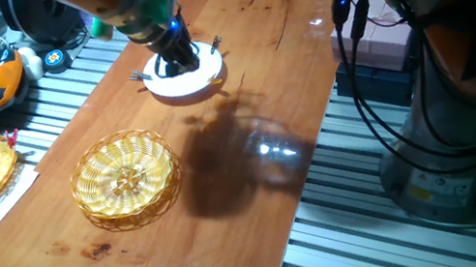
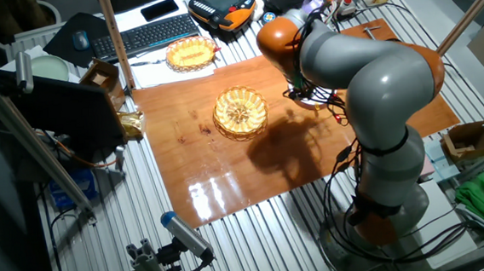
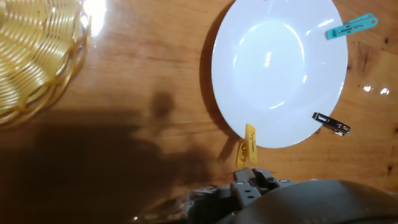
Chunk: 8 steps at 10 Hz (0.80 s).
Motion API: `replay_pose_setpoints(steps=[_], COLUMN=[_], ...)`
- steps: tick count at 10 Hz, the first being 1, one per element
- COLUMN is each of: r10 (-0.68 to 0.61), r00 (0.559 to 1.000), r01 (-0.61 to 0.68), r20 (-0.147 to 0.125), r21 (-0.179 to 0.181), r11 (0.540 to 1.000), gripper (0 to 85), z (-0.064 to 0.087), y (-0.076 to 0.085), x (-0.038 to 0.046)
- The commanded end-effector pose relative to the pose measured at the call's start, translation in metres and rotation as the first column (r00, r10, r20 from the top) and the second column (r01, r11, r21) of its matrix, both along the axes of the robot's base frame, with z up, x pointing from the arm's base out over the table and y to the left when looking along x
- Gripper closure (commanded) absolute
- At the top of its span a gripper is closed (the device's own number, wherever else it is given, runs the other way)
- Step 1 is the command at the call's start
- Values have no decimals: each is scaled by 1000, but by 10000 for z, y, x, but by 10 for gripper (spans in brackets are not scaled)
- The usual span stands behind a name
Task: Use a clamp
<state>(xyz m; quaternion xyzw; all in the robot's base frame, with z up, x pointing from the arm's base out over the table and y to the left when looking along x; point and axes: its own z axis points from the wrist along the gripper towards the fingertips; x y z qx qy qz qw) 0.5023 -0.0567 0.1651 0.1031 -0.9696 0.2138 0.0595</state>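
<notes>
Carefully Lining Up on the Yellow Clip

Now the clamp (image 3: 247, 145) sits clipped on the near rim of the white plate (image 3: 280, 68), beside the gripper (image 3: 249, 186), whose jaw state I cannot tell (fingertips hidden). Centre over the peg's tail, then squeeze gently.

Bare wood separates the wicker basket (image 3: 34, 53) from the peg-rimmed white plate (image 3: 280, 71).

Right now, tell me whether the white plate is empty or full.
Empty: the white plate has a bare centre; only three clips sit on its rim, including the yellow clamp.
</notes>
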Motion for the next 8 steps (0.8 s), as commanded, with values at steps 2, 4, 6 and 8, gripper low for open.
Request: replay_pose_setpoints(steps=[2,4,6,8], r10=[0,-4,-2,11], r00=[999,999,1000,1000], r01=[0,3,1,-11], r20=[-33,-35,-30,-2], r21=[11,-11,-42,-94], r11=[1000,1000,999,996], gripper=[843,710,540,430], z=[4,-44,-128,-225], y=[5,18,32,30], x=[16,77,120,154])
